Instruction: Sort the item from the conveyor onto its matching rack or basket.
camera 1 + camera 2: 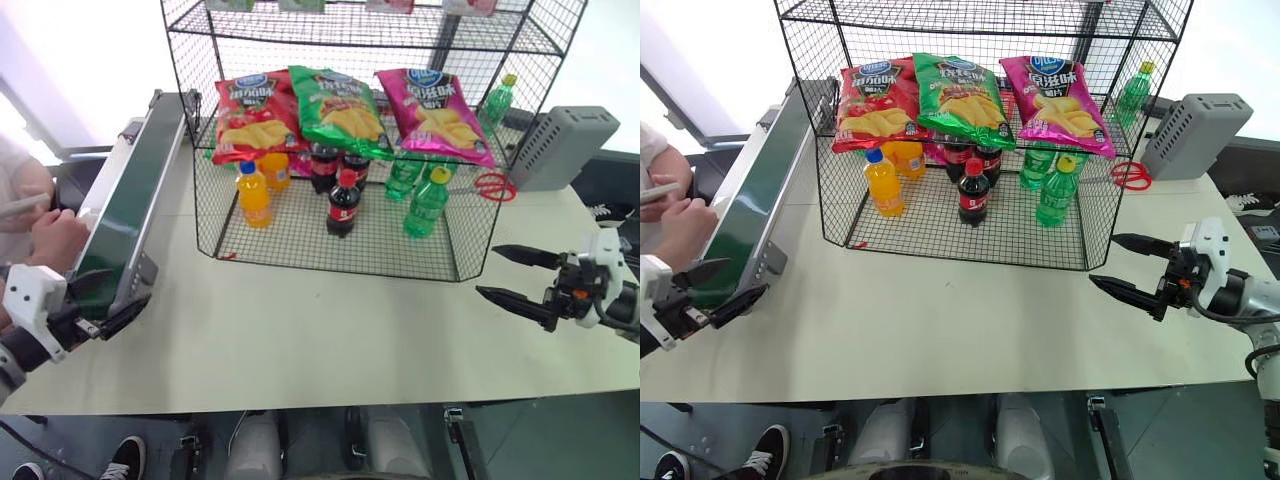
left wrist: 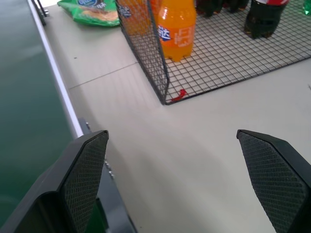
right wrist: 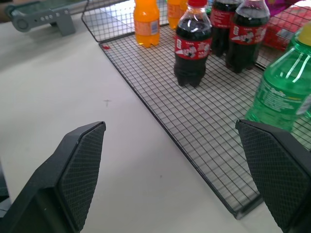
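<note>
The magenta-pink chip bag (image 1: pixel 435 112) lies on the middle tier of the black wire rack (image 1: pixel 330 255), at the right end of a row with a green bag (image 1: pixel 338 108) and a red bag (image 1: pixel 252 115). Nothing lies on the dark green conveyor (image 1: pixel 135 190) along the table's left side. My left gripper (image 1: pixel 112 297) hovers open by the conveyor's near end, nothing between its fingers (image 2: pixel 87 170). My right gripper (image 1: pixel 488 271) is open too, empty, just off the rack's front right corner, facing the bottles in the right wrist view (image 3: pixel 170 128).
Orange (image 1: pixel 253 195), cola (image 1: pixel 343 203) and green bottles (image 1: pixel 427 203) stand on the rack's bottom tier. A grey box (image 1: pixel 560 145) and a red looped thing (image 1: pixel 493 185) sit at the right. A person's hand (image 1: pixel 55 238) rests left of the conveyor. Another green bag (image 2: pixel 92 12) lies on the table beside the rack.
</note>
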